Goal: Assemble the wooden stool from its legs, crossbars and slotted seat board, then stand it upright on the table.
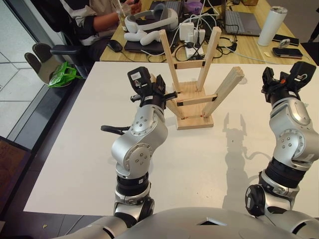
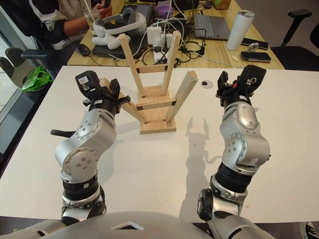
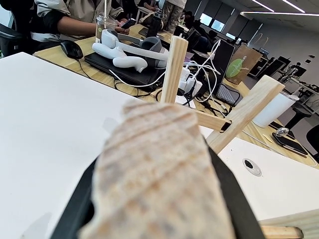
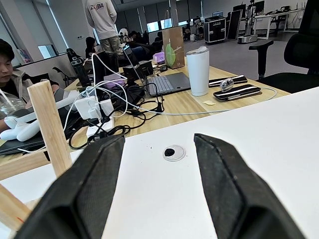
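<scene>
The wooden stool [image 1: 195, 121] lies upside down on the white table [image 1: 75, 164], seat board flat and legs pointing up. Two legs [image 1: 168, 52] stand at the back, joined by a crossbar [image 1: 189, 64]. A third leg [image 1: 225, 89] leans out to the right. My left gripper [image 1: 162, 94] is shut on the near-left leg [image 3: 159, 169], which splays out to the left. My right gripper [image 2: 232, 82] hovers open to the right of the stool, apart from it. Its two black fingers [image 4: 75, 199] have nothing between them.
A wooden desk [image 1: 249, 47] abuts the table's far edge, carrying a white headset [image 1: 149, 22], power strip and cables [image 1: 192, 35], laptop [image 1: 239, 22] and white tumbler [image 1: 271, 25]. A small black object [image 1: 112, 130] sticks out from my left arm. A round grommet [image 2: 206, 84] sits right of the stool.
</scene>
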Robot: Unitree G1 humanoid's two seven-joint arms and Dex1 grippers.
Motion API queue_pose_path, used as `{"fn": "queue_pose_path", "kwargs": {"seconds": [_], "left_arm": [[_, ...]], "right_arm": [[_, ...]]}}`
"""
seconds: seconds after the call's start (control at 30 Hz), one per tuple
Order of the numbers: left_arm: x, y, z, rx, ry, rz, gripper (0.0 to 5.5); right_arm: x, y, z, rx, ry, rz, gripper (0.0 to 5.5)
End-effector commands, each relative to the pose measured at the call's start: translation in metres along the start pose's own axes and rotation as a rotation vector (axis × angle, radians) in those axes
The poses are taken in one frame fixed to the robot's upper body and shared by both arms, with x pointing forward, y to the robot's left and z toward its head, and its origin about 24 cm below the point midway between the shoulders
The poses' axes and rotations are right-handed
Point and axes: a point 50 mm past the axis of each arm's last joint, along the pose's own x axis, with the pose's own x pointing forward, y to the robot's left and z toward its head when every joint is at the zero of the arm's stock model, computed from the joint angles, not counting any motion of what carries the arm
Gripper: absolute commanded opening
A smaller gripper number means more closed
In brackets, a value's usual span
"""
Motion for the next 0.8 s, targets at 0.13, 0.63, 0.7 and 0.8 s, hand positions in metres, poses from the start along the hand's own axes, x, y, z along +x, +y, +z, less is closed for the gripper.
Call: {"fn": "queue_pose_path", "kwargs": {"seconds": [0.13, 0.63, 0.7, 0.8], "left_arm": [[0.005, -0.017, -0.026, 0.180, 0.200, -0.094, 1.01], [0.006, -0.014, -0.056, 0.210, 0.348, -0.131, 1.01], [0.006, -0.020, -0.053, 0.341, 0.314, -0.189, 1.01], [0.003, -0.032, -0.049, 0.481, 0.255, -0.268, 1.02]], "right_arm": [[-0.004, 0.008, 0.005, -0.022, -0.033, 0.021, 2.56], [-0.009, 0.012, 0.011, -0.022, -0.111, 0.036, 2.56], [-0.010, 0.014, 0.012, -0.037, -0.128, 0.047, 2.56], [-0.011, 0.015, 0.014, -0.050, -0.148, 0.051, 2.60]]}}
